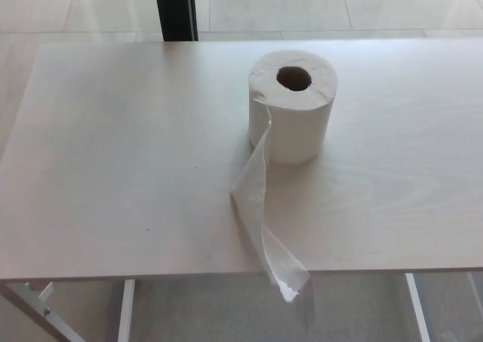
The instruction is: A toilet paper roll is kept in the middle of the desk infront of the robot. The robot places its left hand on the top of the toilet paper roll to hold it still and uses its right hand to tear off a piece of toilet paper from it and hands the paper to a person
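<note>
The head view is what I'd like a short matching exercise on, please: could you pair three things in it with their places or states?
Things:
1. white toilet paper roll
2. loose paper tail
3. dark vertical post

Places or states:
A. behind the pale wooden desk, at the top edge
B. standing upright on the desk
C. trailing over the near edge

Pairs: 1-B, 2-C, 3-A
</note>
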You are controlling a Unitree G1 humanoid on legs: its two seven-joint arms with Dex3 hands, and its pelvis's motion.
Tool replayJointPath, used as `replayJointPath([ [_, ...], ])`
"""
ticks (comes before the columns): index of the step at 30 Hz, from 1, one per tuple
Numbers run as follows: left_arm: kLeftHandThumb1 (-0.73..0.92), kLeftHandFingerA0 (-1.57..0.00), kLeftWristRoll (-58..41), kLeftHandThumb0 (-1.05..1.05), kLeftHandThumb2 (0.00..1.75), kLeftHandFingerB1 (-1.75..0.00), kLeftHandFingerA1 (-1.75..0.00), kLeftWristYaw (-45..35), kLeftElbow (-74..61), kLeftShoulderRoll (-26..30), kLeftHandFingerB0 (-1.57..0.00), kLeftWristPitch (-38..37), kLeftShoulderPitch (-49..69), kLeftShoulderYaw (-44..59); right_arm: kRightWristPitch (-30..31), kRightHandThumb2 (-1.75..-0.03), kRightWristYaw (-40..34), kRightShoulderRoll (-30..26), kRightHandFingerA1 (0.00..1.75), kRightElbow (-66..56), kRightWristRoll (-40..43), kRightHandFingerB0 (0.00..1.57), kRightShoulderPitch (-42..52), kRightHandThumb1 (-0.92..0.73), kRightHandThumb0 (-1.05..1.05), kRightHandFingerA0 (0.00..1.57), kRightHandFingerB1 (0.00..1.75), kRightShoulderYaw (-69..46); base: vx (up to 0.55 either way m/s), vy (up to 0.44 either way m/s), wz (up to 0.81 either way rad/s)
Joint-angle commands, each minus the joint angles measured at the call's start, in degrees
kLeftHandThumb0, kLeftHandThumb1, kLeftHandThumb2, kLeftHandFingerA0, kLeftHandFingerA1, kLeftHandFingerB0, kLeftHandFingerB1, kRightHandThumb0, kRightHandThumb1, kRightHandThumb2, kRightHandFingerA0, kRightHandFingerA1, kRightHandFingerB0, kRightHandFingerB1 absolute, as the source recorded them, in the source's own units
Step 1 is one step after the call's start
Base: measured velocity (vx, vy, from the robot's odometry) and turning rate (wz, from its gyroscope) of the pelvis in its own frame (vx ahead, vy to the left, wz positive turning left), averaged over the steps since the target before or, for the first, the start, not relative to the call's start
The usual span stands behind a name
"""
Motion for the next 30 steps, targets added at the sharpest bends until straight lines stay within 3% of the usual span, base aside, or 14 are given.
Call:
replayJointPath([
  [1,0.65,0.0,-29.0,-0.52,0.8,-0.07,-0.25,8.8,30.6,-8.4,0.0,15.0,-4.3,23.1,-12.9,-0.62,-0.4,-9.0,0.63,27.9,6.5,0.69,0.3,-0.73,-0.47,0.78,0.49,-5.1,0.0,0.0,0.0],
  [4,0.68,0.0,-30.5,-0.53,0.83,-0.03,-0.21,4.2,37.4,-4.1,0.0,18.7,-9.4,24.6,-6.6,-0.62,-0.2,-11.9,0.63,28.7,6.3,0.68,-4.1,-0.73,-0.47,0.77,0.49,-4.0,0.0,0.0,0.0],
  [5,0.83,0.0,-31.4,-0.52,0.65,-0.09,-0.27,-3.9,33.1,-4.0,0.0,27.5,-9.7,23.6,2.8,-0.62,0.3,-13.6,0.63,23.4,6.4,0.64,-5.9,-0.75,-0.44,0.67,0.51,-3.4,0.0,0.0,0.0],
  [7,0.83,0.0,-30.4,-0.5,0.65,-0.17,-0.25,-7.3,31.4,-4.1,0.0,29.7,-8.6,22.3,3.7,-0.62,-0.9,-12.9,0.7,21.6,7.1,0.64,-5.9,-0.75,-0.44,0.7,0.54,-4.0,0.0,0.0,0.0],
  [8,0.81,0.0,-30.9,-0.44,0.64,-0.34,-0.51,-10.1,30.0,-5.3,0.0,29.6,-7.8,21.7,3.5,-0.62,-2.9,-11.8,0.74,20.0,8.0,0.65,-6.0,-0.74,-0.44,0.74,0.56,-5.1,0.0,0.0,0.0],
  [9,0.81,0.0,-31.3,-0.44,0.64,-0.34,-0.51,-10.9,29.8,-5.7,0.0,29.3,-7.7,21.7,3.3,-0.62,-3.5,-11.5,0.74,19.7,8.3,0.65,-6.2,-0.74,-0.44,0.74,0.56,-5.5,0.0,0.0,0.0],
  [10,0.7,-0.04,-27.8,-0.42,0.73,-0.5,-0.61,-14.2,40.2,-4.5,-0.05,21.6,-9.5,18.3,-0.3,-0.61,-6.7,-9.6,0.84,21.1,10.1,0.71,-8.2,-0.71,-0.48,0.86,0.59,-7.4,0.0,0.0,0.0],
  [11,0.7,-0.11,-23.0,-0.47,0.77,-0.45,-0.54,-16.0,48.7,-2.8,-0.1,19.8,-11.7,14.7,-4.1,-0.96,-4.2,-9.4,0.81,26.4,11.8,0.64,-10.2,-0.56,-0.46,0.82,0.67,-8.1,0.0,0.0,0.0],
  [12,0.7,-0.11,-22.5,-0.47,0.77,-0.45,-0.54,-16.3,50.0,-2.4,-0.1,19.4,-12.0,14.3,-4.7,-0.96,-3.9,-9.4,0.81,27.1,11.9,0.64,-10.4,-0.56,-0.46,0.82,0.67,-8.3,0.0,0.0,0.0],
  [13,0.76,-0.25,-20.1,-0.43,0.62,-0.42,-0.52,-18.7,50.3,-2.2,-0.33,17.0,-10.3,11.4,-6.1,-0.96,-2.8,-9.5,0.8,27.7,11.6,0.59,-9.7,-0.57,-0.45,0.84,0.64,-7.9,0.0,0.0,0.0],
  [14,0.73,-0.44,-16.0,-0.48,0.61,-0.44,-0.5,-24.7,47.7,-1.5,-0.51,12.9,-6.0,5.7,-9.1,-0.6,-1.7,-9.5,0.65,28.7,10.3,0.69,-9.0,-0.67,-0.47,0.83,0.48,-6.7,0.0,0.0,0.0],
  [17,0.69,-0.64,-12.5,-0.49,0.61,-0.44,-0.49,-25.1,48.7,-0.5,-0.57,10.6,-4.7,1.0,-10.9,-0.6,-0.8,-9.5,0.63,29.2,9.5,0.71,-8.8,-0.67,-0.44,0.83,0.49,-5.3,0.0,0.0,0.0],
  [24,0.76,-0.65,-10.0,-0.44,0.62,-0.44,-0.47,-18.9,55.0,2.3,-0.59,8.4,-5.4,-5.3,-12.1,-0.59,1.4,-9.4,0.64,33.9,10.2,0.71,-8.8,-0.65,-0.43,0.87,0.5,-4.7,0.0,0.0,0.0],
  [30,0.73,-0.65,-15.4,-0.47,0.62,-0.46,-0.5,-20.9,56.2,4.0,-0.6,6.1,-3.6,-7.2,-14.6,-0.6,1.5,-9.6,0.6,36.4,10.0,0.64,-7.6,-0.66,-0.41,0.79,0.49,-1.9,0.0,0.0,0.0],
])
